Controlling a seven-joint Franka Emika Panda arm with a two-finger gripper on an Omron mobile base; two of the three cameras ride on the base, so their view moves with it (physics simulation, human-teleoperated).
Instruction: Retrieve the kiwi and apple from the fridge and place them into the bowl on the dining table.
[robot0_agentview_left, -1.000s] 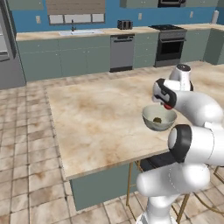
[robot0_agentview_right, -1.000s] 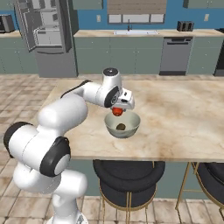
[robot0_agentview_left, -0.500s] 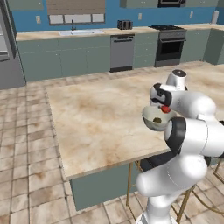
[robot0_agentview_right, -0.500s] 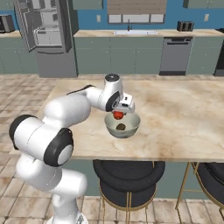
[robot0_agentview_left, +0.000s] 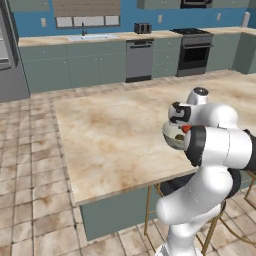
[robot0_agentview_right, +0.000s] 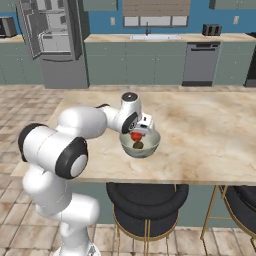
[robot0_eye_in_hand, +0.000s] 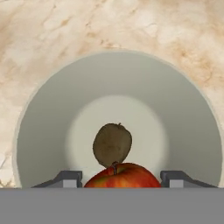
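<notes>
Claw (robot0_eye_in_hand: 120, 177) closed on apple (robot0_eye_in_hand: 122, 176), stem toward upright-lying kiwi (robot0_eye_in_hand: 112, 145) in bowl (robot0_eye_in_hand: 39, 131).

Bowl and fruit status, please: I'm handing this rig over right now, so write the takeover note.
Gripper: shut on the apple, held between the fingertips low over the bowl.
Kiwi: lying on the bowl's floor, just beyond the apple in the hand view.
Bowl: on the dining table, near its front edge.
Fridge: across the kitchen, door open.
Done: kiwi delivered; apple carried to the bowl.
Left: open the gripper to drop the apple beside the kiwi, then lift the arm away.
</notes>
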